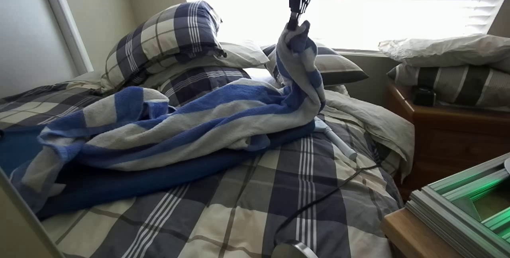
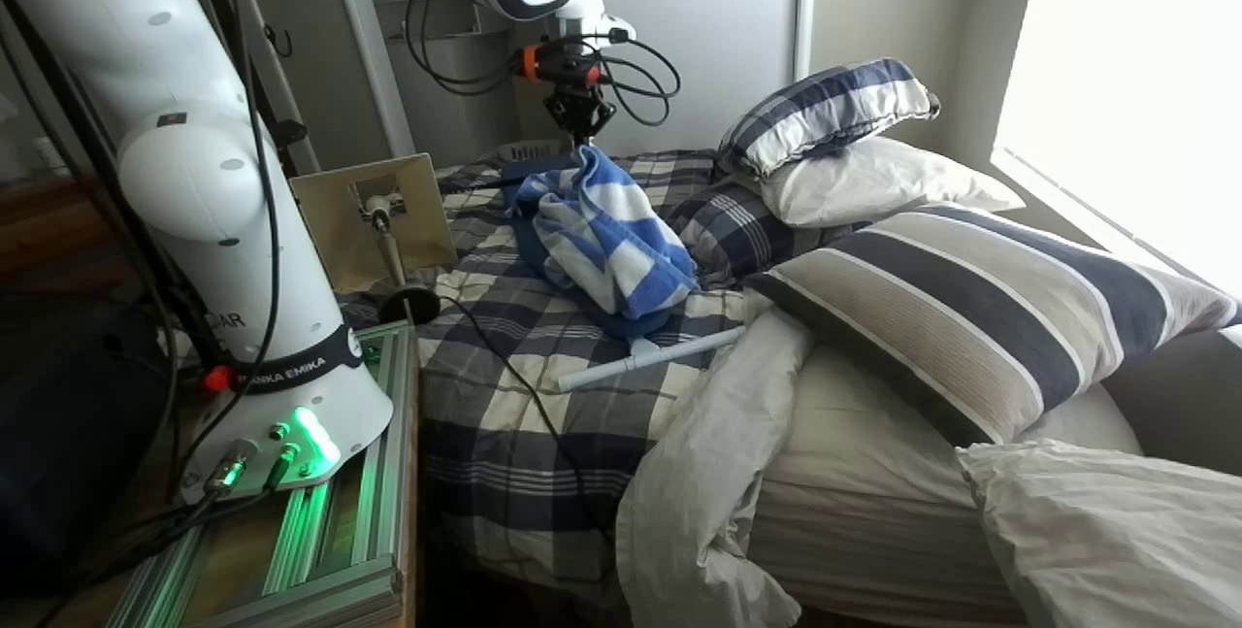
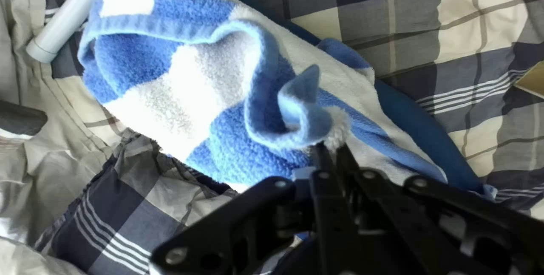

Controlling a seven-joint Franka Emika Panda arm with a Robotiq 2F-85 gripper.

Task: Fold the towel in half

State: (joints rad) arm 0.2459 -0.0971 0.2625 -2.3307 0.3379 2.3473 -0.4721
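Note:
The blue and white striped towel (image 1: 227, 116) lies rumpled along a dark blue padded board (image 1: 171, 174) on the bed. One end of it is lifted in a twisted column up to my gripper (image 1: 295, 24). In an exterior view the towel (image 2: 631, 249) peaks under the gripper (image 2: 582, 138). In the wrist view the fingertips (image 3: 333, 149) are nearly together, shut on a bunched edge of the towel (image 3: 178, 92). A small curled fold sticks up just past the tips. The rest of the towel trails on the board, with its underside hidden.
Plaid pillows (image 1: 175, 30) and a striped pillow (image 2: 990, 308) lie at the bed's window side. The board's white leg (image 2: 650, 361) juts out near them. A cable (image 1: 318, 200) crosses the plaid bedspread (image 1: 239, 206). A flat panel on a stand (image 2: 374, 220) stands near the arm's base.

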